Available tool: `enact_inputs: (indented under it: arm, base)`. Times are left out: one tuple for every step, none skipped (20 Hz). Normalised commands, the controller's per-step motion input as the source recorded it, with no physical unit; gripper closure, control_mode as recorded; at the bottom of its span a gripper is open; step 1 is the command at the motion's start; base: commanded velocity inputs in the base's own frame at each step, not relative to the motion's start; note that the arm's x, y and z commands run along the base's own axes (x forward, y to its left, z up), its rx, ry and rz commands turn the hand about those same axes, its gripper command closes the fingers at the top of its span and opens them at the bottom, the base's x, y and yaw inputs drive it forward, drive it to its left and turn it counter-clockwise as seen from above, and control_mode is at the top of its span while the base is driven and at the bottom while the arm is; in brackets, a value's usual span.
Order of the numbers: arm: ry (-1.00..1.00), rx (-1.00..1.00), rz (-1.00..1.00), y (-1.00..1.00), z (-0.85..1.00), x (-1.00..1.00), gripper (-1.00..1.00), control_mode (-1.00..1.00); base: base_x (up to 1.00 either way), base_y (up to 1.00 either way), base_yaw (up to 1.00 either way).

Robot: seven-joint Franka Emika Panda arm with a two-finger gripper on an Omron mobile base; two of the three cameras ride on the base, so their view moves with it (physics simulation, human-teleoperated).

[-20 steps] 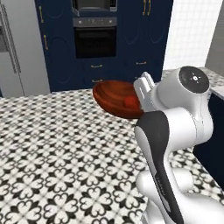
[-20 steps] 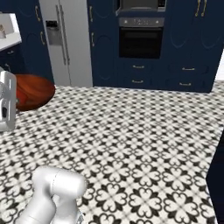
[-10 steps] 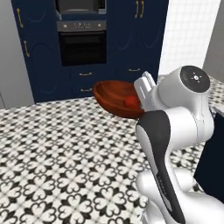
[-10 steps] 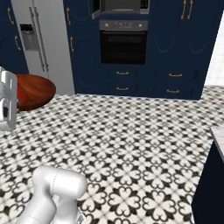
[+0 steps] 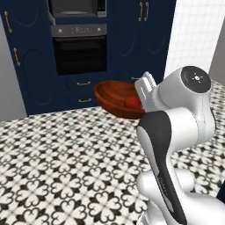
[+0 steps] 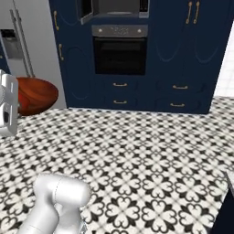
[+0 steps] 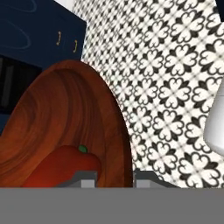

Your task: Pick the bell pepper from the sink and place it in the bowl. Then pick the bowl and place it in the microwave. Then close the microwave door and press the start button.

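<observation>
One robot arm carries a wooden bowl point(image 5: 115, 97) above a patterned kitchen floor point(image 5: 61, 158).
At the middle of the left base view, the bowl is held up off the floor with the red bell pepper point(image 5: 132, 103) resting inside it; just right of it, the gripper point(image 7: 114, 178) is clamped on the bowl's rim. At the upper left of that view, the microwave point(image 5: 75, 9) sits above the oven point(image 5: 80, 52), with navy cabinets point(image 5: 140, 39) to the right.
</observation>
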Motion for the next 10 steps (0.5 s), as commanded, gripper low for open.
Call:
enact_inputs:
  arm:
    - [0.00, 0.00, 0.00, 0.00, 0.00, 0.00, 1.00, 1.00]
    - [0.00, 0.00, 0.00, 0.00, 0.00, 0.00, 1.00, 1.00]
    - [0.00, 0.00, 0.00, 0.00, 0.00, 0.00, 1.00, 1.00]
    - [0.00, 0.00, 0.00, 0.00, 0.00, 0.00, 1.00, 1.00]
    - [0.00, 0.00, 0.00, 0.00, 0.00, 0.00, 1.00, 1.00]
    - [0.00, 0.00, 0.00, 0.00, 0.00, 0.00, 1.00, 1.00]
    - [0.00, 0.00, 0.00, 0.00, 0.00, 0.00, 1.00, 1.00]
    - [0.00, 0.00, 0.00, 0.00, 0.00, 0.00, 1.00, 1.00]
    - [0.00, 0.00, 0.00, 0.00, 0.00, 0.00, 1.00, 1.00]
    - [0.00, 0.00, 0.00, 0.00, 0.00, 0.00, 1.00, 1.00]
  base:
    - [1.00, -0.17, -0.01]
    - [1.00, -0.21, 0.00]
    - [1.00, -0.22, 0.00]
    - [1.00, -0.19, 0.00]
    - [1.00, -0.24, 0.00]
    - [1.00, -0.26, 0.00]
    - [1.00, -0.26, 0.00]
    - [1.00, -0.27, 0.00]
    - [1.00, -0.31, 0.00]
    - [1.00, -0.29, 0.00]
